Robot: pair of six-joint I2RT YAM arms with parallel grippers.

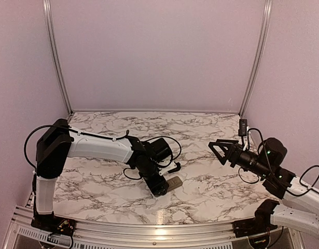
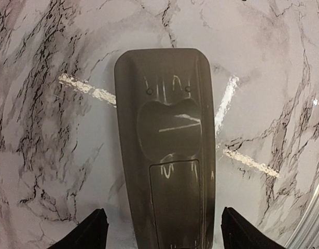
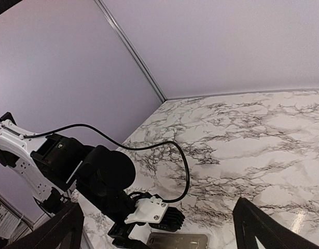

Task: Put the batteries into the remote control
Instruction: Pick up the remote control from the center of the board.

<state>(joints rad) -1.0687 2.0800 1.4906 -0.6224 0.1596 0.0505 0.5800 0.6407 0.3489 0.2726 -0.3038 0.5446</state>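
The remote control (image 1: 174, 182) lies back-up on the marble table near the front middle. In the left wrist view its grey-beige back (image 2: 167, 129) fills the centre, with a rectangular cover panel (image 2: 175, 202) sitting flush in it. My left gripper (image 1: 162, 188) is open, one finger (image 2: 92, 233) on each side of the remote's near end, not touching it. My right gripper (image 1: 221, 150) is open and empty, held in the air at the right, pointing left. The remote's end shows low in the right wrist view (image 3: 177, 241). No batteries are in view.
A small black camera is mounted on the right wrist. Black cables loop off the left wrist (image 1: 172, 155). Purple walls close three sides. A metal rail (image 1: 159, 228) runs along the front edge.
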